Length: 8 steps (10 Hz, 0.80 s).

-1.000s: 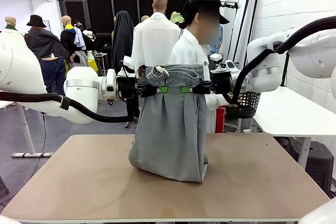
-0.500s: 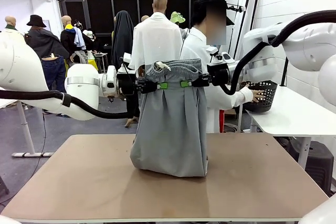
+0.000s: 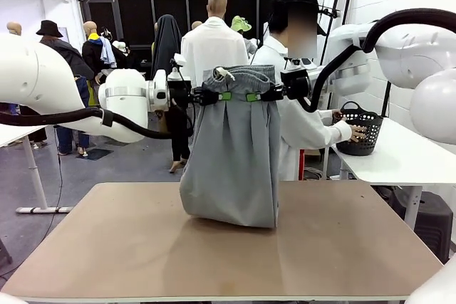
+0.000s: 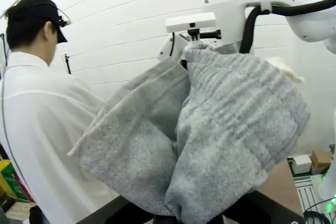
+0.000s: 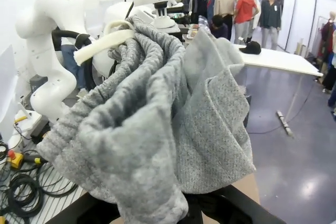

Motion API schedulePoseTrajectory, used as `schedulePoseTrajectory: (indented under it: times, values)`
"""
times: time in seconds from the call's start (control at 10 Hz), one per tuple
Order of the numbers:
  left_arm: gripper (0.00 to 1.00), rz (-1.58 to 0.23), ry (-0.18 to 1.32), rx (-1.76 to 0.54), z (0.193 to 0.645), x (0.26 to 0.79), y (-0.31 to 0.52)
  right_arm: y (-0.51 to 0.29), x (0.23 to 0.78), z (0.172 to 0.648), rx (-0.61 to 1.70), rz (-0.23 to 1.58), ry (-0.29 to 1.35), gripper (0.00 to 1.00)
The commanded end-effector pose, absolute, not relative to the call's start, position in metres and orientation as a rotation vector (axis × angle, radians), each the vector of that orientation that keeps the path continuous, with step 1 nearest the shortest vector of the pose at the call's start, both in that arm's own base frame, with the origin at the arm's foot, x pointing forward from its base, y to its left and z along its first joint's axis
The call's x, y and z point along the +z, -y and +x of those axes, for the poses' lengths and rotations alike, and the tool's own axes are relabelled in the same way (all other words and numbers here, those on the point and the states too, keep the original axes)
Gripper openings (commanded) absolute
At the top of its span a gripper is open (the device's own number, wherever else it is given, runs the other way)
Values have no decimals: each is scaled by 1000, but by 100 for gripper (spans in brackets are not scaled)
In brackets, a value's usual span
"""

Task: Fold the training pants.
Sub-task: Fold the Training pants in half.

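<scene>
training pants (image 3: 231, 154) hang long-axis straight down | left gripper (image 3: 214, 96) and right gripper (image 3: 262, 95) clamp waistband level | hem brushing table (image 3: 107, 247)

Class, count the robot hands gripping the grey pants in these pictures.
2: the left hand and right hand, each shut on the training pants at opposite waistband ends.

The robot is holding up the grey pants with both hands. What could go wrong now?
The training pants hang from the left gripper and right gripper, both pinching just the waistband, so the cloth might slip out. The bottom hangs loose, so lowering it could fold it crooked.
</scene>
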<state>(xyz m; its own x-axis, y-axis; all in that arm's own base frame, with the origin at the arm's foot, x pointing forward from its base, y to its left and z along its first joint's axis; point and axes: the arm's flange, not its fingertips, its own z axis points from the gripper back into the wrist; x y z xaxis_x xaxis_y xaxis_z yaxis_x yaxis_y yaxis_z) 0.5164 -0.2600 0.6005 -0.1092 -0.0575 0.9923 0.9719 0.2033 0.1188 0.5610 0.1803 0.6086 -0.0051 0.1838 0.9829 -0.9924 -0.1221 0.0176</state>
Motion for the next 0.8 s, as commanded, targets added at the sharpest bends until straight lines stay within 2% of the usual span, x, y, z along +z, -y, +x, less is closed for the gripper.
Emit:
schedulePoseTrajectory:
  times: [0.0,0.1,0.5,0.7]
  values:
    - [0,-952,1337,-1136,522,621,266,-178,616,563,1380,1166,989,0]
    - [0,-965,1349,-1157,516,601,260,-180,609,561,1376,1162,1006,0]
    - [0,-954,1336,-1146,519,600,262,-179,610,564,1375,1159,1010,0]
    - [0,-947,1333,-1155,540,612,270,-186,622,594,1409,1166,969,0]
